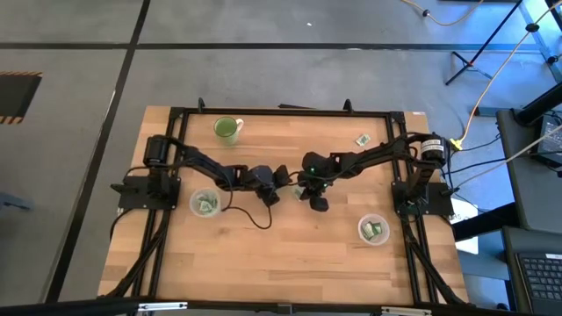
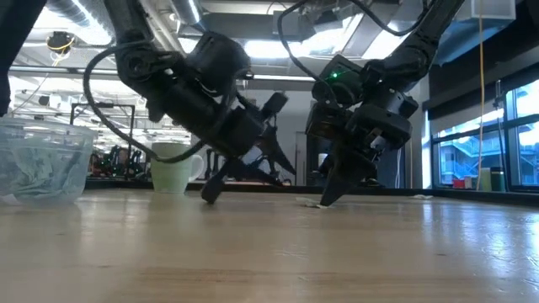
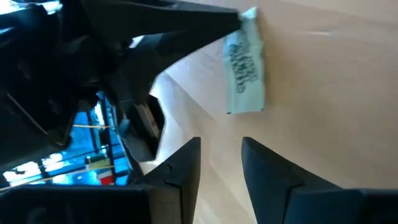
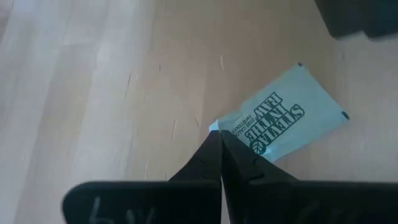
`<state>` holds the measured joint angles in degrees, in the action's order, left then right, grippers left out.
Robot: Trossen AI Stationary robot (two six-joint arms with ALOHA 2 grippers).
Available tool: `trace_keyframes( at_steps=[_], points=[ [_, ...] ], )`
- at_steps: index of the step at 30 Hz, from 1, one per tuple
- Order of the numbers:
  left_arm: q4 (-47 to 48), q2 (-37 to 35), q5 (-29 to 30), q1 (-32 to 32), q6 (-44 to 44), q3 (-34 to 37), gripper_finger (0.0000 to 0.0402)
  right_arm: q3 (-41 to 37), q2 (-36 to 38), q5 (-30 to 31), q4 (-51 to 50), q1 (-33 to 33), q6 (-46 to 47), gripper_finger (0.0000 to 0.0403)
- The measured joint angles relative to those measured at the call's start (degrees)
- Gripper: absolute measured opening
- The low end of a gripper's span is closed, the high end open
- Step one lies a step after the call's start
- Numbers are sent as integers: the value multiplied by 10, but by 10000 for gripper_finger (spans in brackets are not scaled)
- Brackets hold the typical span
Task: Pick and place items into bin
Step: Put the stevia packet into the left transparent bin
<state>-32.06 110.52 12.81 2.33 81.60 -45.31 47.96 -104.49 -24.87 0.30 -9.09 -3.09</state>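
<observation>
A green-and-white packet [image 4: 280, 118] lies flat on the wooden table near its middle; it also shows in the left wrist view [image 3: 245, 68]. My right gripper [image 4: 219, 134] is shut, with its tips at one corner of the packet. My left gripper [image 3: 221, 158] is open just left of the packet, low over the table, with nothing between its fingers. Another packet [image 1: 362, 140] lies flat at the far right. Two clear bins hold packets, one on the left [image 1: 205, 204] and one on the right [image 1: 373, 229]. My right gripper meets the packet at one corner [image 4: 214, 127] with its shut fingertips, slanting down from the table's right. The packet lies flat on the table. Whether the corner is pinched between the tips or only pressed under them, I cannot tell.
A light-green mug [image 1: 226, 129] stands at the far left of the table. The two grippers are close together at mid-table. Bare wood stretches along the near edge between the two bins.
</observation>
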Motion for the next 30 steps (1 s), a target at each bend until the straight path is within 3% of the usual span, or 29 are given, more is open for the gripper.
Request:
trace_keyframes(
  at_steps=[10, 19, 22, 27, 30],
  points=[
    [19, 13, 1, 0, 26, -18, 112, 0, 1, -2, 0, 5, -4, 0],
    [31, 14, -65, -1, 32, -18, 112, 1, 1, -7, -1, 5, -15, 0],
    [48, 14, -86, 0, 3, -22, 111, 1, 1, -7, -1, 5, -15, 0],
    [161, 14, -90, 0, -68, -62, 111, 1, 1, -7, -1, 5, -16, 0],
    [169, 15, -98, 2, -87, -72, 111, 1, 2, -7, -1, 5, -16, 0]
  ],
)
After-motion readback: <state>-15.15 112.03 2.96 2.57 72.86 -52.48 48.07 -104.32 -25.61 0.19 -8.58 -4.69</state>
